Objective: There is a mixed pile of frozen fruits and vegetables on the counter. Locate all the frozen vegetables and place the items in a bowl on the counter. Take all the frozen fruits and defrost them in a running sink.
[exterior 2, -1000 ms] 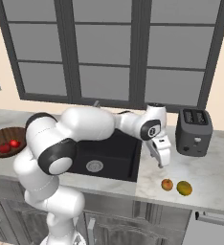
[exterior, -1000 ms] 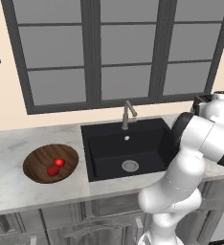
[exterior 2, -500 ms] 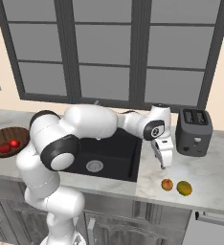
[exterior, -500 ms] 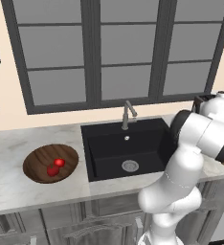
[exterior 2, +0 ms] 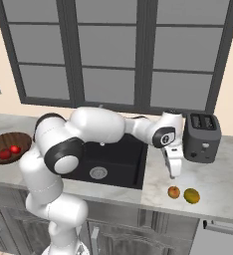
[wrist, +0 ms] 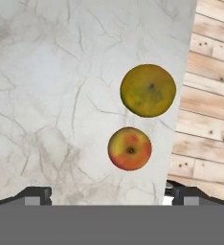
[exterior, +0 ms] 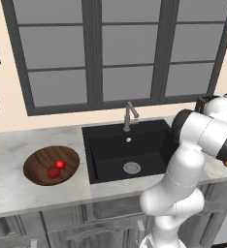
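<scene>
Fruits first: we see two small round balls, an orange one (wrist: pixel 129 149) blushed red and yellow around a dark stem dimple, and a duller yellow-green one (wrist: pixel 148 90) with a mottled skin, lying close together but not touching near the front edge of the counter (wrist: pixel 51 95). In the right base view the orange ball (exterior 2: pixel 174 192) sits just left of the yellow-green ball (exterior 2: pixel 191 195), both to the right of the sink (exterior 2: pixel 113 164) and in front of a dark toaster (exterior 2: pixel 201 136). The worktop is pale marble with faint grey veins; beyond its edge, in the hand view, we see a floor (wrist: pixel 207 95) of light wooden planks.

Above the two balls hangs the gripper (exterior 2: pixel 173 168) on the white arm, pointed down at the counter, its two dark finger tips (wrist: pixel 37 194) standing wide apart with nothing between them. Nothing lies between the claw and the fruit.

Farther out, the matte black rectangular sink (exterior: pixel 127 150) has a round metal drain (exterior: pixel 131 168) and a brushed-metal faucet (exterior: pixel 129 115) behind it. Well to its left, a wide, shallow bowl (exterior: pixel 38 167) of dark, grained wood holds two small bright red pieces (exterior: pixel 56 168). A dark-framed window (exterior: pixel 115 53) of grey panes runs behind the counter.
</scene>
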Robot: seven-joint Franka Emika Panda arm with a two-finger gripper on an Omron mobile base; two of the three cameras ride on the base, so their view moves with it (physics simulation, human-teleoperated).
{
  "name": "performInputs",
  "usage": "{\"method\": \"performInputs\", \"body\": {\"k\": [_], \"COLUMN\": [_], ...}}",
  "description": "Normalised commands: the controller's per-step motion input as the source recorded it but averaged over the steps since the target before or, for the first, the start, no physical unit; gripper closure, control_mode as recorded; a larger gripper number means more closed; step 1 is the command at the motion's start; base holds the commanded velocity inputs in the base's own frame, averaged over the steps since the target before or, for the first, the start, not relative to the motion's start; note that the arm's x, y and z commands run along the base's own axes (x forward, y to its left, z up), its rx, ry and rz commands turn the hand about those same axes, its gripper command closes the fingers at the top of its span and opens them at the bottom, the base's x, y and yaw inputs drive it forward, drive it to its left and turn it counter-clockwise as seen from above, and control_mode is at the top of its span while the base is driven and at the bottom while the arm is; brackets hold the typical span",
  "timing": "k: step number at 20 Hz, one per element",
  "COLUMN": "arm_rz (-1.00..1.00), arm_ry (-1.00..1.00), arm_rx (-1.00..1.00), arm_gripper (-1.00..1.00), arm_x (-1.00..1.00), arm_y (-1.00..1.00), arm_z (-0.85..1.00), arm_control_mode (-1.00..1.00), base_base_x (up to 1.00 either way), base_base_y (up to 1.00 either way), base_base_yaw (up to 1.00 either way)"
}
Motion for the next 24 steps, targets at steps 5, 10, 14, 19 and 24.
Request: {"method": "performInputs", "body": {"k": [5,10,14,19,24], "arm_rz": [-0.08,-0.08,-0.08,-0.08,-0.07], "arm_ry": [0.00,0.00,0.00,0.00,0.00], "arm_rx": [0.00,0.00,0.00,0.00,0.00], "arm_gripper": [-1.00,-1.00,-1.00,-1.00,-1.00], "arm_x": [-0.08,-0.04,-0.06,-0.04,-0.04], "arm_y": [-0.07,-0.05,-0.07,-0.08,-0.05], "arm_z": [-0.10,-0.11,-0.08,-0.07,-0.09], "arm_control_mode": [-1.00,-1.00,-1.00,-1.00,-1.00], "base_base_x": [0.00,0.00,0.00,0.00,0.00], "base_base_y": [0.00,0.00,0.00,0.00,0.00], "base_base_yaw": [0.00,0.00,0.00,0.00,0.00]}}
